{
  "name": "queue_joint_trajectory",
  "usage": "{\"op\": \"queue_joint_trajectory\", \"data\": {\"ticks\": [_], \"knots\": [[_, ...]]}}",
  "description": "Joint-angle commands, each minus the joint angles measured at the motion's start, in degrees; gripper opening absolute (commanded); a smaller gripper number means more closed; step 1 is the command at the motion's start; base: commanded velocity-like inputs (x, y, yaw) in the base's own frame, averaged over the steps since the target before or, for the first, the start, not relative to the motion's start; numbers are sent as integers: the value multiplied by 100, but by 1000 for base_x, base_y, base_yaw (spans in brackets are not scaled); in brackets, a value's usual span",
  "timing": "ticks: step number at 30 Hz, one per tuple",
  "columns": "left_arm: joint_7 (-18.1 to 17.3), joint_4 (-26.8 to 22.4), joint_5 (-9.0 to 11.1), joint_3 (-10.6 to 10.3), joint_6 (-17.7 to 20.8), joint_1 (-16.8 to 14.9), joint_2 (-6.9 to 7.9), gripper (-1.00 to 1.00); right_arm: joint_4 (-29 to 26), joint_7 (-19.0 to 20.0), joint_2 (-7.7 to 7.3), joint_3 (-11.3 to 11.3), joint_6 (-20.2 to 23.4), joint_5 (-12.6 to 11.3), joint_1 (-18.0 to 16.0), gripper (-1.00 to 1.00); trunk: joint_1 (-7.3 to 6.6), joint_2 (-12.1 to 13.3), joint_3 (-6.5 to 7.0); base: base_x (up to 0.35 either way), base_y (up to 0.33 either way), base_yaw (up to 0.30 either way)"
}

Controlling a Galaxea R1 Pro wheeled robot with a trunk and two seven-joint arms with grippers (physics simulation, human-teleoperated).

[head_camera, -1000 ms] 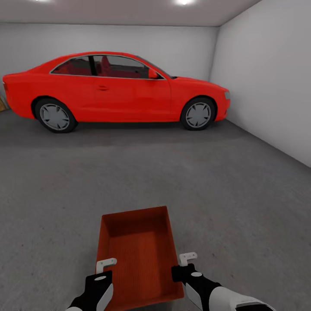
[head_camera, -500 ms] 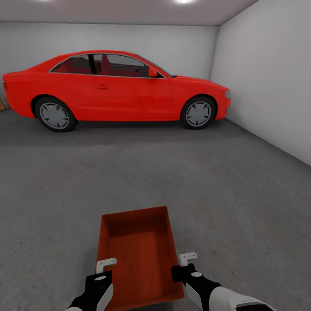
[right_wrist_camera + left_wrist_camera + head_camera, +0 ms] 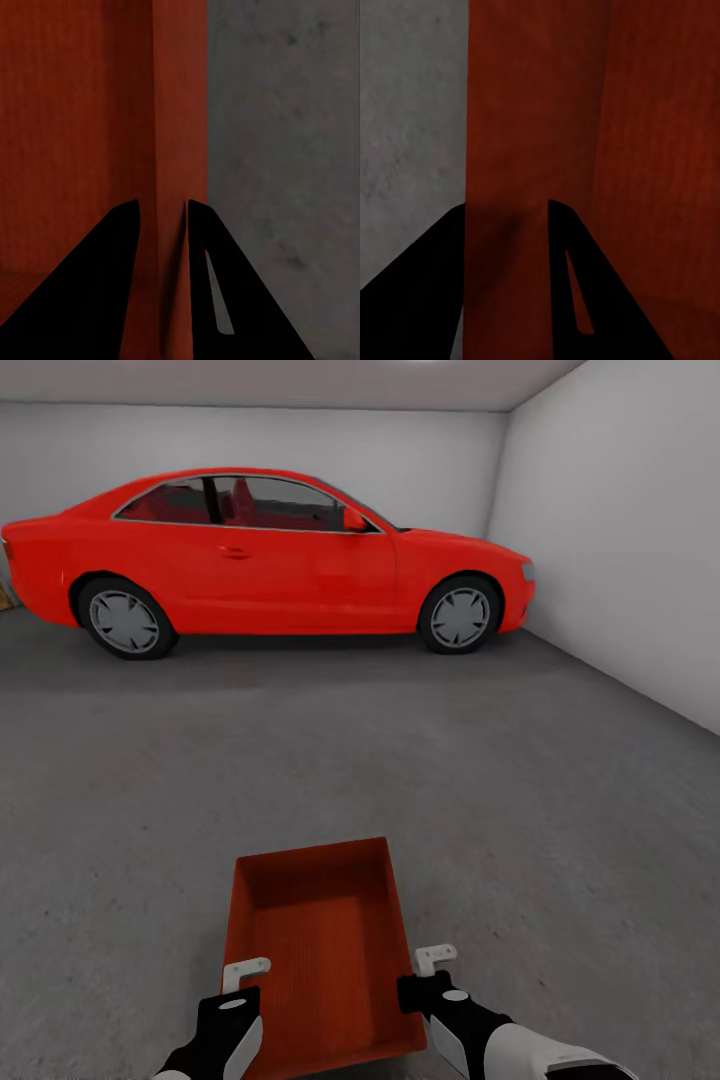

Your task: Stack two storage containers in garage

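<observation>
Where arms cross it [image 3: 318, 950], container's near corners hidden.

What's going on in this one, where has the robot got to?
The robot is in the garage, carrying one orange-red storage container in front of it with both arms. The left gripper is clamped on the container's left wall and the right gripper on its right wall; both wrist views show the fingers straddling a wall. Grey concrete floor lies all around, and a red car is parked along the far wall. A second container is not in sight.
</observation>
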Motion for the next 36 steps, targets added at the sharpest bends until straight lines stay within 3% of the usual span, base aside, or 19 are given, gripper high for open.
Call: {"op": "queue_joint_trajectory", "data": {"ticks": [1,18,26,27,28,29,36], "knots": [[-129,-5,124,-186,11,7,-5,-100,-104,-24,0,-206,-15,21,-9,-100,1,-4,-28,0,0,0],[-129,-5,124,-186,11,7,-5,-100,-104,-18,0,-206,-21,20,-9,-100,45,-27,-405,0,0,0],[-129,-11,124,-186,6,7,-5,-100,-104,-20,0,-206,-21,20,-9,-100,45,-27,-405,0,0,0],[-127,-10,125,-186,5,7,-5,100,-104,-20,0,-206,-21,20,-9,-100,45,-27,-405,0,0,0],[-123,-12,129,-186,3,7,-5,100,-104,-23,0,-206,-24,20,-9,-100,45,-27,-405,0,0,0],[-122,-10,131,-184,3,7,-5,100,-104,-26,0,-206,-27,20,-9,100,45,-27,-405,0,0,0],[-118,-13,132,-177,2,7,3,100,-104,-14,-8,-206,-21,20,-9,100,45,-27,-405,0,0,0]]}}
